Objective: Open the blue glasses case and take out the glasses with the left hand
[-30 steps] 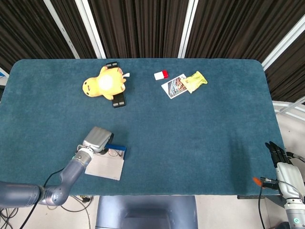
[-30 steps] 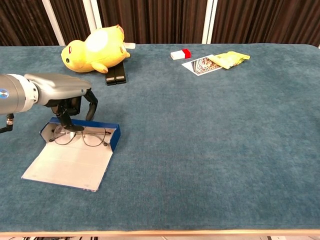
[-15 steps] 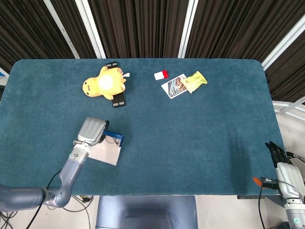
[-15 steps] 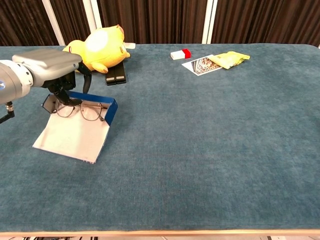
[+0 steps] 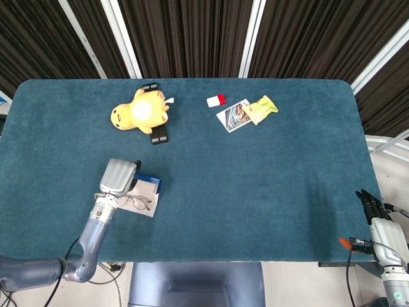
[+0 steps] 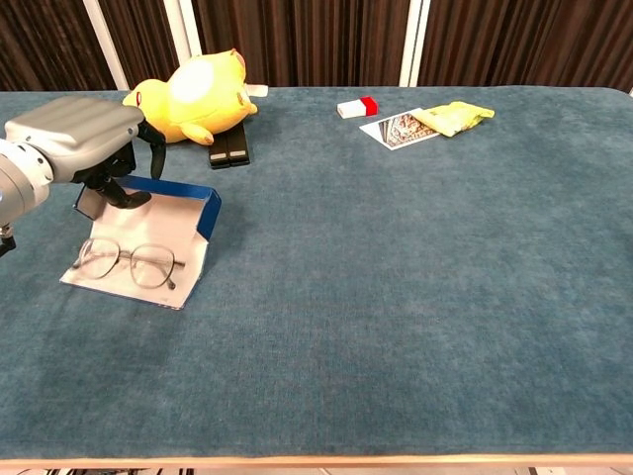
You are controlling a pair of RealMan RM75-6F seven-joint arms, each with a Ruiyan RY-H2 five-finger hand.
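Observation:
The blue glasses case [image 6: 163,193] [image 5: 151,180] stands open at the near left of the table, its white flap [image 6: 109,282] spread toward me. The thin-rimmed glasses [image 6: 129,262] [image 5: 135,202] lie loose on that flap, outside the blue tray. My left hand [image 6: 84,139] [image 5: 118,177] is over the case's left end, fingers [image 6: 121,195] curled down into the tray and holding its back wall. My right hand [image 5: 372,206] hangs beyond the table's right edge with fingers extended, holding nothing.
A yellow plush toy [image 6: 193,94] lies at the back left beside a black device [image 6: 229,146]. A red-and-white block [image 6: 357,107], a picture card [image 6: 399,129] and a yellow packet [image 6: 453,116] sit at the back right.
My left hand moved forward with the case, which came along and tilted. The glasses left my fingers and the tray and now lie on the white flap.

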